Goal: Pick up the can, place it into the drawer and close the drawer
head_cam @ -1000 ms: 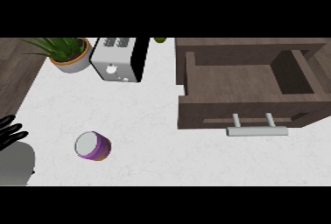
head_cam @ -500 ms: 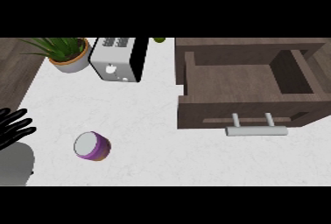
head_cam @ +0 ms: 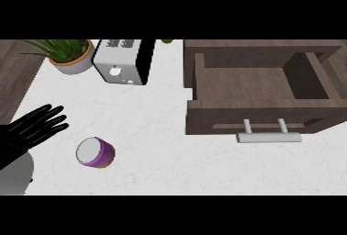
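A purple can point(head_cam: 95, 152) with a pale grey lid stands upright on the white counter, lower left. My left hand point(head_cam: 32, 128) hovers just left of it, fingers straight and spread, a small gap between them. The wooden drawer point(head_cam: 261, 115) stands pulled out at the upper right, its inside bare, a grey bar handle point(head_cam: 268, 137) on its front. My right hand is out of sight.
A silver toaster point(head_cam: 123, 60) stands at the back, left of the drawer. A potted plant point(head_cam: 68, 54) sits in the back left corner. The white counter point(head_cam: 190, 160) stretches between the can and the drawer.
My left hand has risen from the left edge and moved up and rightwards, closer to the can. The can and drawer have not moved.
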